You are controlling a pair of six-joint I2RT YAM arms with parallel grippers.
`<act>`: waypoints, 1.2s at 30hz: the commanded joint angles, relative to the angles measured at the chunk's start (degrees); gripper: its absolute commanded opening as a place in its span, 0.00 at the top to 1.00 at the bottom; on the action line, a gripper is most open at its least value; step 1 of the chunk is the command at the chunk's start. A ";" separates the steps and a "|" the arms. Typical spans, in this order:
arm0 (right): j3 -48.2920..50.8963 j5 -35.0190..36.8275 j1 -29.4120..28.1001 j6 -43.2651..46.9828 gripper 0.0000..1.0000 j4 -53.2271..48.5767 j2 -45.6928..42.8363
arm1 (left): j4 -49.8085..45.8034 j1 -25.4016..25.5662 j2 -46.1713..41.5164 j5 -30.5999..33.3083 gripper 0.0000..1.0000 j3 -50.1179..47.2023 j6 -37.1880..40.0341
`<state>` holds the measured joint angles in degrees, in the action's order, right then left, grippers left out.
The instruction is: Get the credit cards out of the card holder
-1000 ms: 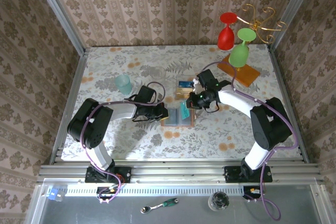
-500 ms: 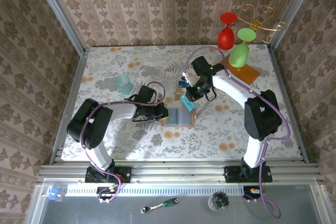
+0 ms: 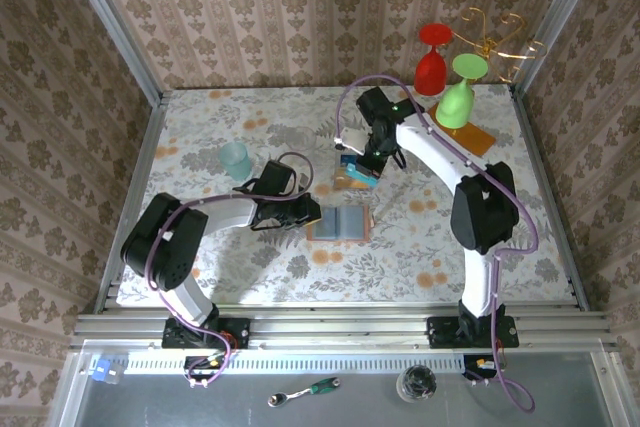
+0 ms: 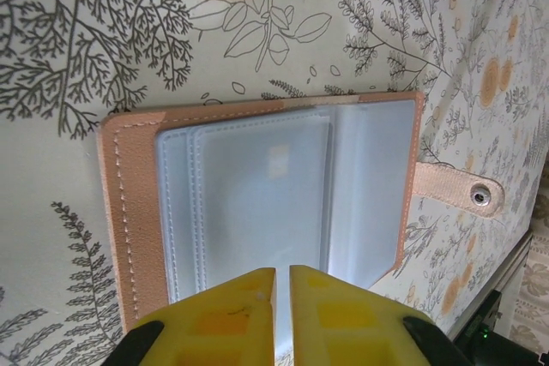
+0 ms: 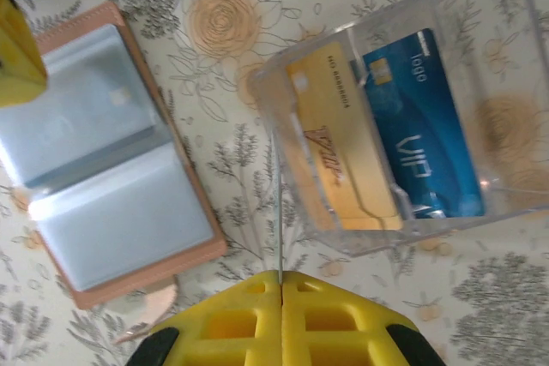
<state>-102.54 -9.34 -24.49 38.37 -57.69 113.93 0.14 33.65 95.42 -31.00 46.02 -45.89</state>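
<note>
Nearest the arm bases, the card holder (image 3: 340,224) lies flat and open on the floral surface (image 3: 410,257), pale grey-blue pocket panels facing up inside a tan stitched border; its snap strap (image 4: 455,195) sticks out flat from one short edge; the left tool (image 4: 283,273) sits low over the holder's left edge, its yellow fingers parted by only a narrow slit with nothing gripped between them, though whether the tips press on the leather I cannot tell; a little farther in and right of centre, the right tool (image 5: 280,279) hangs above a clear tray (image 5: 502,156), its fingers closed tight on what looks like a teal card (image 3: 361,175), which its own camera sees edge-on as a thin line rising from between the pads; that card is tilted over the tray's near side, close to the holder but apart from it; inside the tray an orange-tan card (image 5: 330,139) and a blue card (image 5: 420,126) lie side by side, face up; off to the left at about the same depth stands a translucent teal cup (image 3: 236,160), well apart from the holder; farthest back on the right, an orange wooden slab (image 3: 478,142) carries a gold wire rack (image 3: 497,39) from which a green goblet (image 3: 458,97) and a red goblet (image 3: 432,59) hang upside down.
</note>
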 commanded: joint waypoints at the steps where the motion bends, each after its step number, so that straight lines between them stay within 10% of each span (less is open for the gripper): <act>1: -5.32 2.93 0.73 6.34 1.00 -4.73 3.05 | -0.74 -0.38 -2.59 0.87 0.86 -1.02 -0.51; 20: -36.55 2.20 2.76 11.01 1.00 -16.40 20.77 | -1.55 -2.00 -2.99 0.79 0.84 -1.50 0.03; 36: -40.06 4.85 3.05 13.54 1.00 -14.33 25.90 | -1.91 -3.41 -1.77 0.51 0.83 -0.59 0.13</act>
<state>-140.86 -6.33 -21.78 50.04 -70.94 138.30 -0.93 30.74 93.58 -30.61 45.17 -45.84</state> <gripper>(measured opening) 0.065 0.170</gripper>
